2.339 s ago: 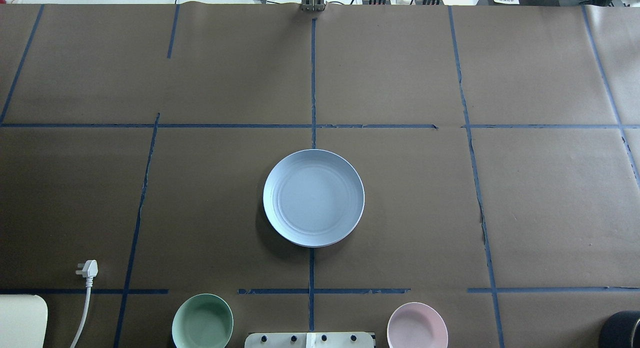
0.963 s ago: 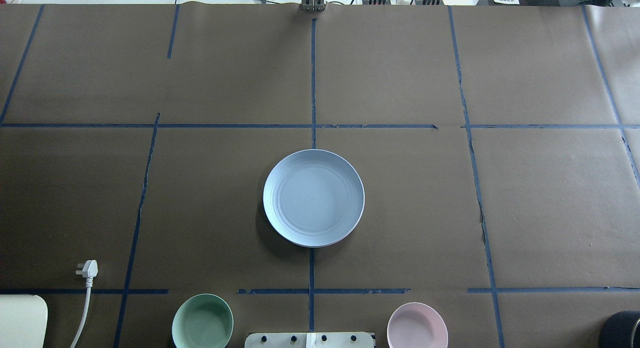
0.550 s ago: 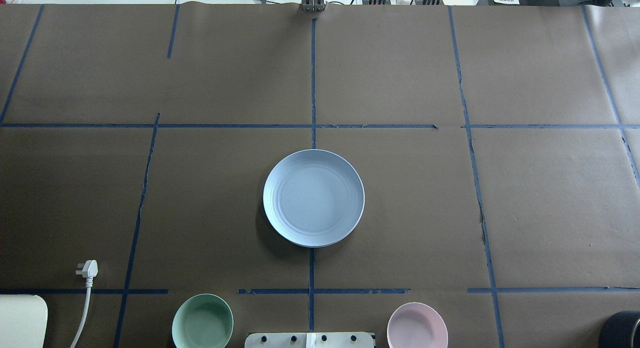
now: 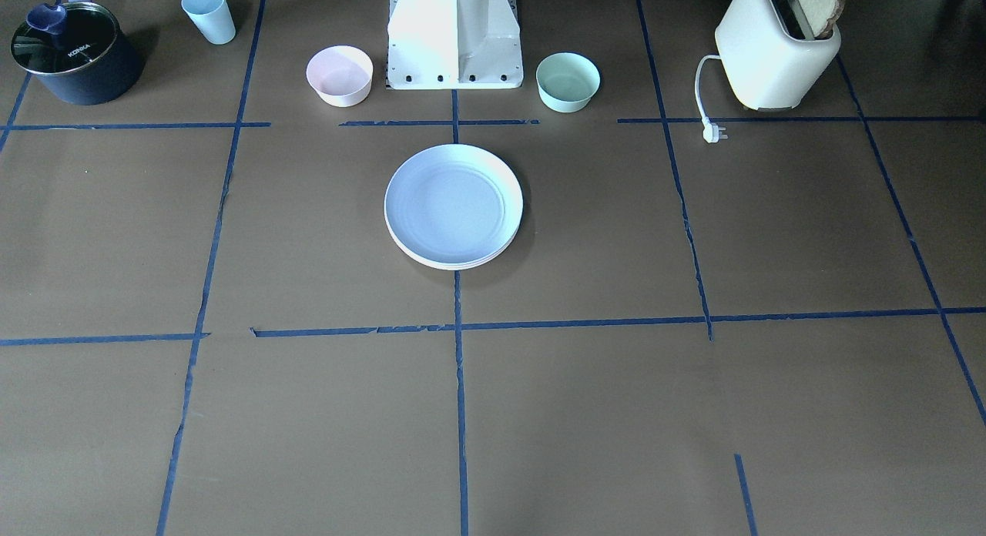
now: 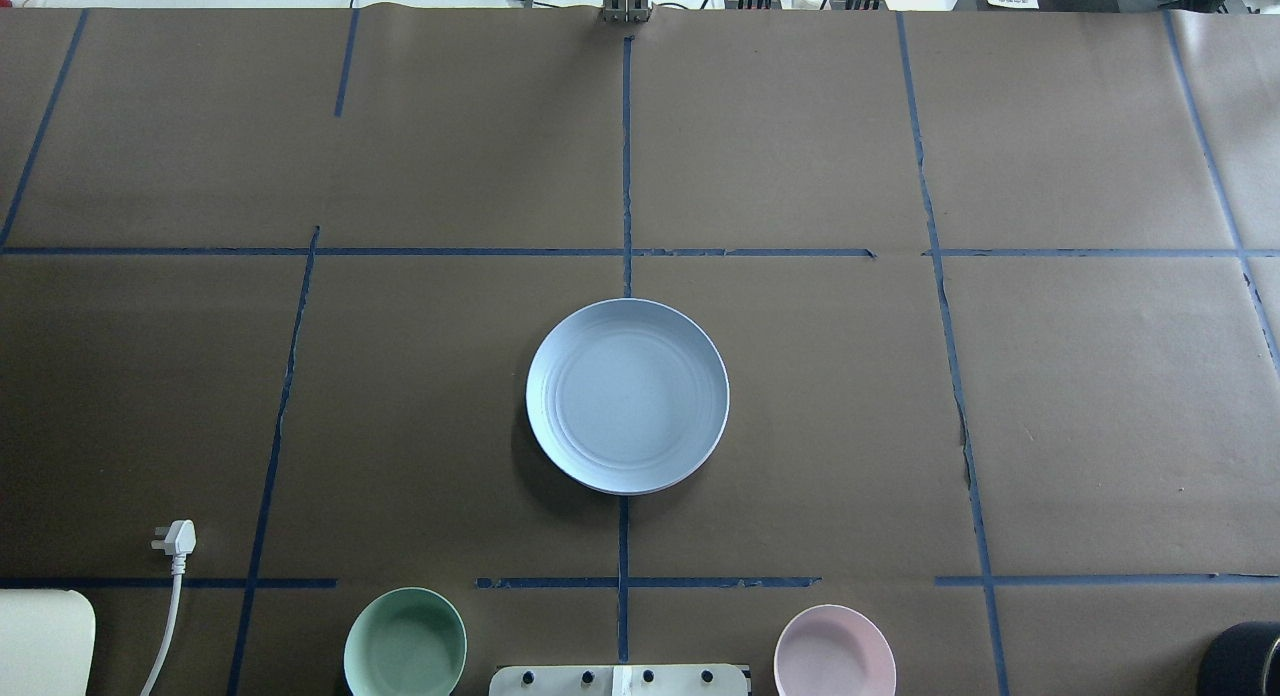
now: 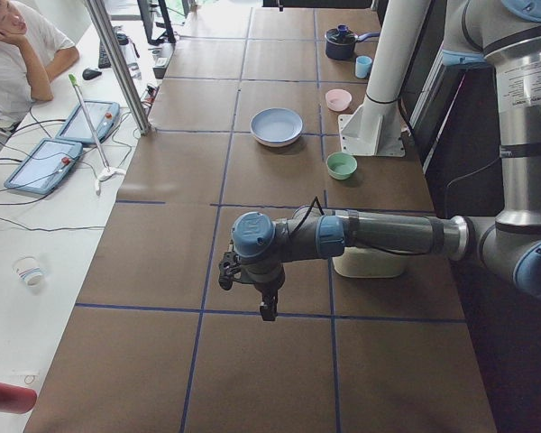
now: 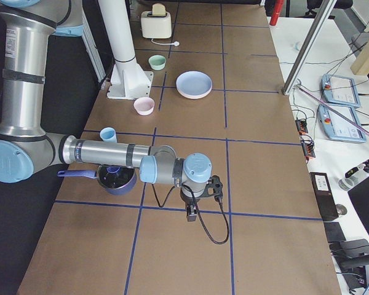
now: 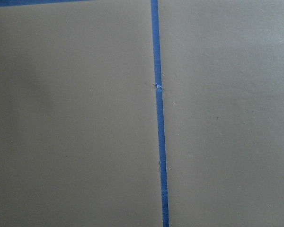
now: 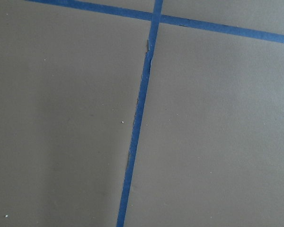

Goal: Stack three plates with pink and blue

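Note:
The light blue plate (image 5: 627, 396) lies at the table's middle on top of a stack. In the front-facing view (image 4: 453, 203) pale rims of plates under it (image 4: 454, 265) show at its near edge; I cannot tell their colours. The pink and cream plates are otherwise hidden beneath it. My left gripper (image 6: 267, 311) hangs over bare paper far from the stack and shows only in the exterior left view; I cannot tell if it is open or shut. My right gripper (image 7: 191, 214) shows only in the exterior right view, also far from the stack; its state cannot be told.
A small pink bowl (image 5: 834, 651) and a mint bowl (image 5: 405, 644) flank the robot base (image 4: 454, 35). A toaster (image 4: 774, 51) with its plug (image 5: 177, 538), a dark pot (image 4: 73, 52) and a blue cup (image 4: 209, 14) stand along the robot's edge.

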Controlling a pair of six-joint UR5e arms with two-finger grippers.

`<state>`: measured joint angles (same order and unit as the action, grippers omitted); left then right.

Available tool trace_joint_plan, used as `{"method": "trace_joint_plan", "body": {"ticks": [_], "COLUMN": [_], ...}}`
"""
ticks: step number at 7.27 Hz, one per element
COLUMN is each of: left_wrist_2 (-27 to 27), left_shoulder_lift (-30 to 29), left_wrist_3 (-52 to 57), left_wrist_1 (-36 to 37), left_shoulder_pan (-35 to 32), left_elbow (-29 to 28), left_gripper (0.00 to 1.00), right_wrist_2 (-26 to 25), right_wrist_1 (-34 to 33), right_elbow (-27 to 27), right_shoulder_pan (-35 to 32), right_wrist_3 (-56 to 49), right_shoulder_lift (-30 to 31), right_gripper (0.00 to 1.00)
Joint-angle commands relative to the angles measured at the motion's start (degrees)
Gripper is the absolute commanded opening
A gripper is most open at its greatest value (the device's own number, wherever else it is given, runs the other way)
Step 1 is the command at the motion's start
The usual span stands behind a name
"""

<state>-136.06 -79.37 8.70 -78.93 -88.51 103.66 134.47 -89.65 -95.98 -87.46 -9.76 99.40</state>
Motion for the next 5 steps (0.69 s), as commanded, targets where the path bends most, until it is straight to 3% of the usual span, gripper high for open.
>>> {"method": "trace_joint_plan", "body": {"ticks": [1, 5], "left_wrist_2": [0.0, 0.0], "left_shoulder_lift": [0.0, 0.0], "left_wrist_3": [0.0, 0.0], "left_wrist_1": [0.0, 0.0], "left_shoulder_pan": [0.0, 0.0], "left_elbow": [0.0, -0.1], "left_gripper": [1.0, 1.0], "right_wrist_2": [0.0, 0.0], "right_wrist_1": [0.0, -0.1], "right_elbow": [0.0, -0.4], "right_shoulder_pan": [0.0, 0.0], "right_wrist_3": [0.0, 0.1], "right_shoulder_lift": [-0.1, -0.1], "right_gripper": [1.0, 1.0]}}
